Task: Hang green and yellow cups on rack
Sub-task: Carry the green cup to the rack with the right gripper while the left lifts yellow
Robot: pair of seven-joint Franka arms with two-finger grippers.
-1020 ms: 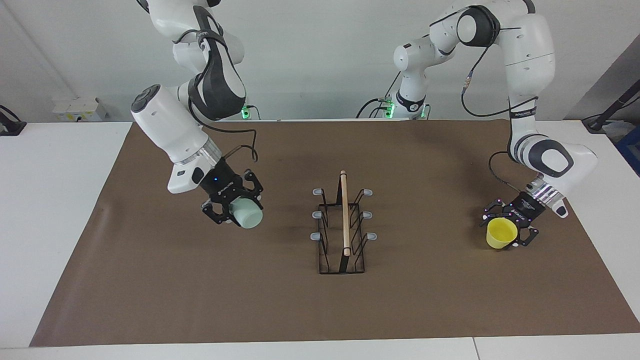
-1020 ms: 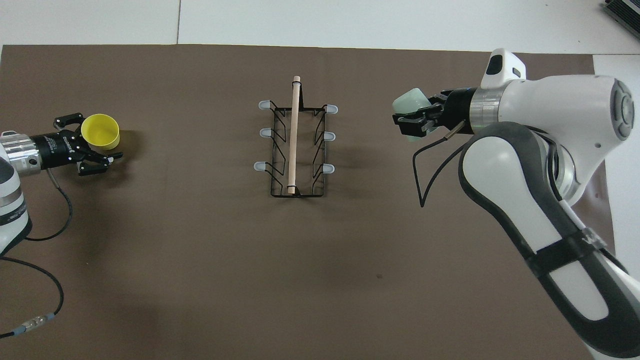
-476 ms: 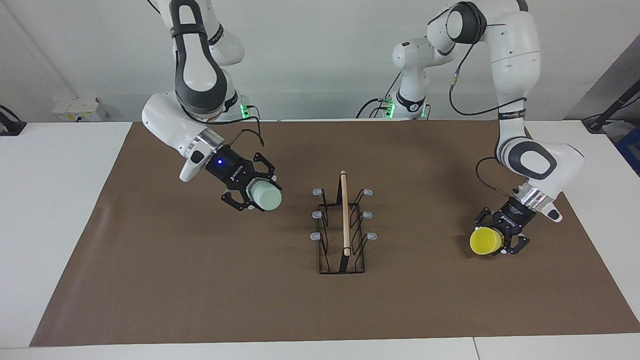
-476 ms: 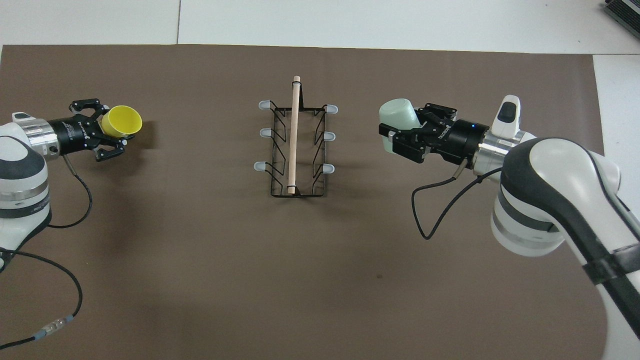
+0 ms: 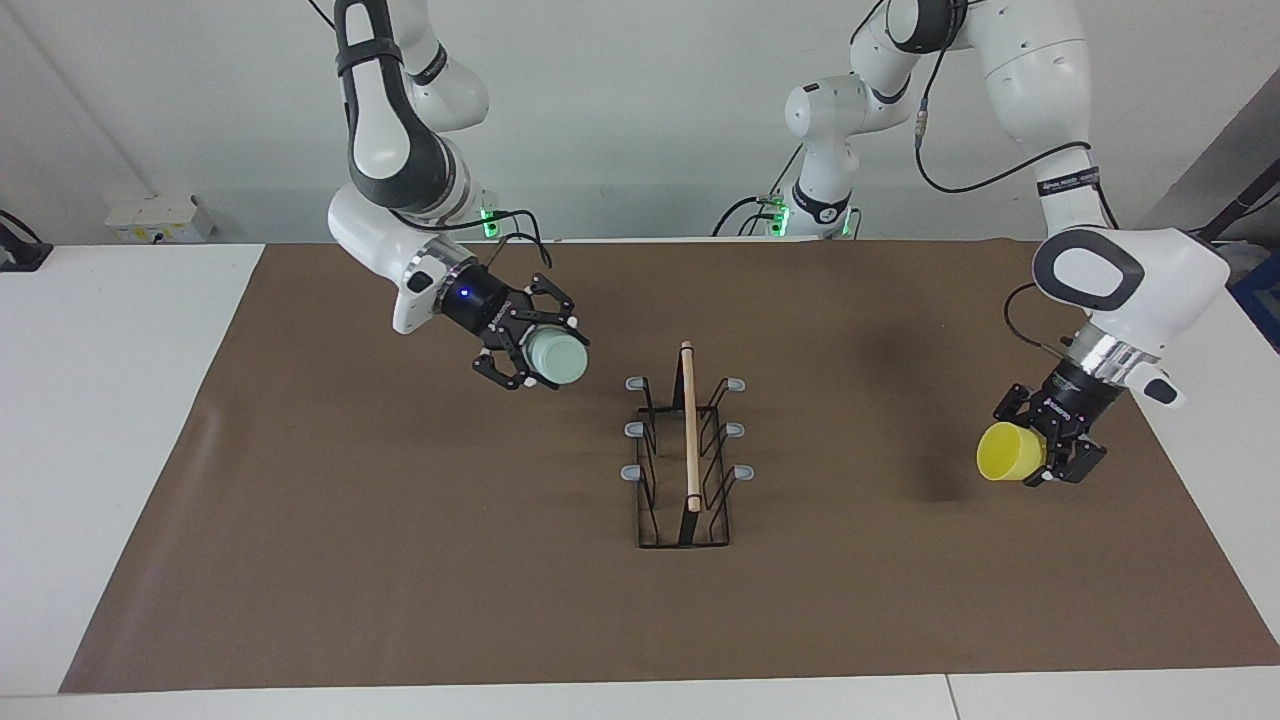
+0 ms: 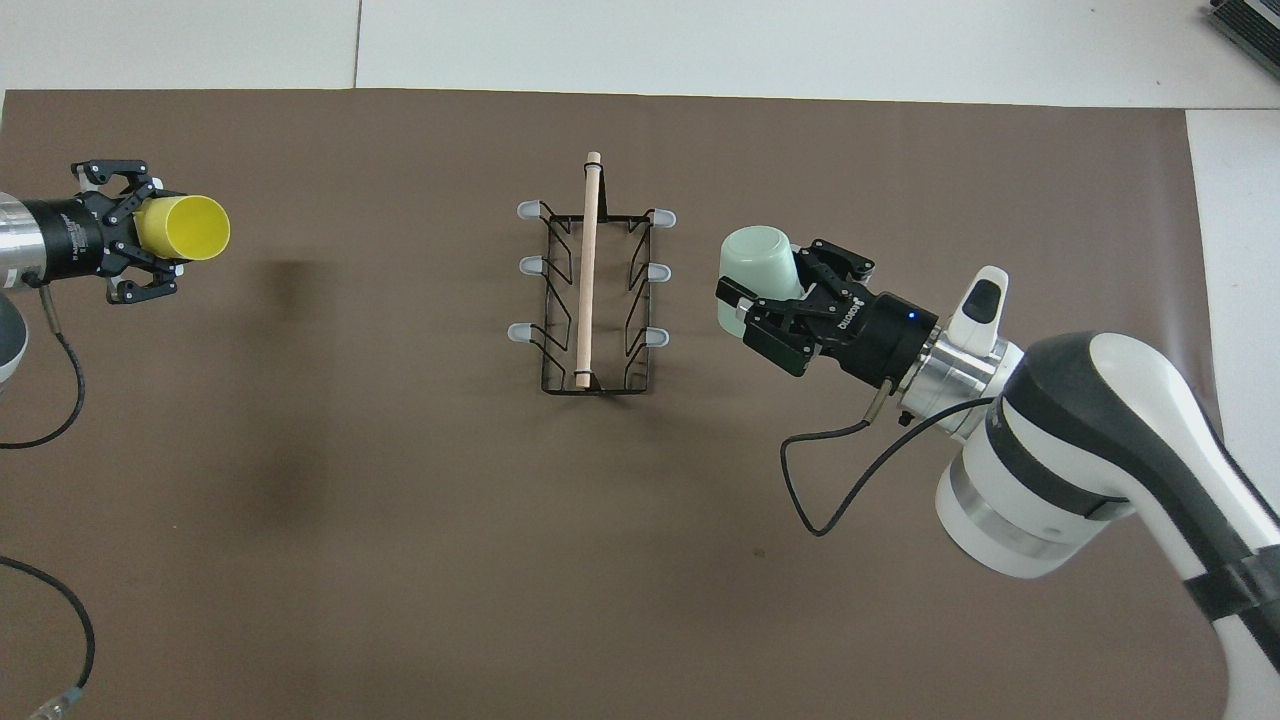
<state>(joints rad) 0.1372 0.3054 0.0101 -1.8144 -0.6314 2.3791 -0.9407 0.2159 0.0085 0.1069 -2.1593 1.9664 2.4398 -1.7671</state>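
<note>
Our right gripper [image 5: 528, 358], clamped on the mint green cup [image 5: 556, 358], has swung nearer the rack [image 5: 686, 452]; left gripper [image 5: 1050, 447] lifted, pinching the yellow cup [image 5: 1008, 453]. Hanging looks imminent.

Middle of mat: blocked only by the rack [image 5: 686, 450].
Either end: bare brown mat [image 5: 400, 560] is left for passage.

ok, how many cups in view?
2. The green cup is in the right gripper beside the rack; the yellow cup is in the left gripper, above the mat.
</note>
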